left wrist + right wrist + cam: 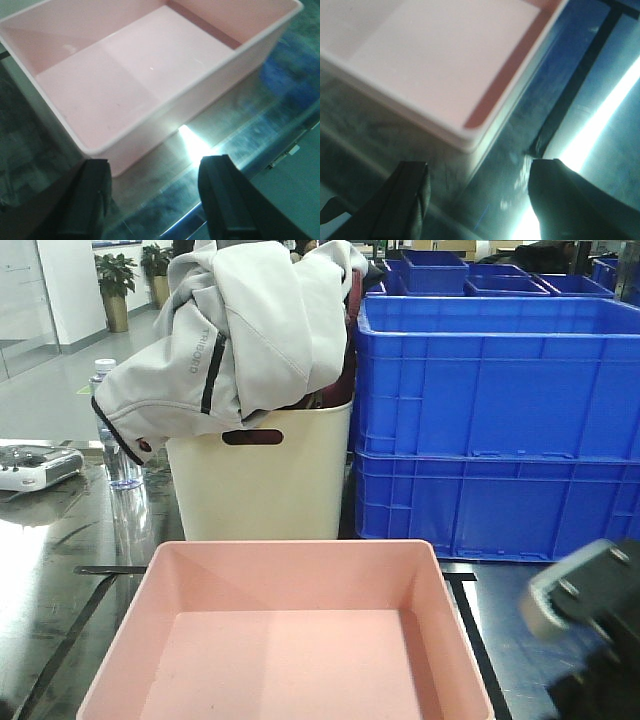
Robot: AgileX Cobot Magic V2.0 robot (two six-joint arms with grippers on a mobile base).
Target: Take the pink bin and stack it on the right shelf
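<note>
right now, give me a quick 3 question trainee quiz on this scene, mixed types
1. True or false: the pink bin has something inside it.
2. What hangs over the cream bin? A) grey jacket B) towel C) cable
3. Fill in: both tools are ____, holding nothing.

Key:
1. False, it is empty.
2. A, the grey jacket.
3. Open: the left tool and right tool both sit beside a bin corner with jaws apart.
</note>
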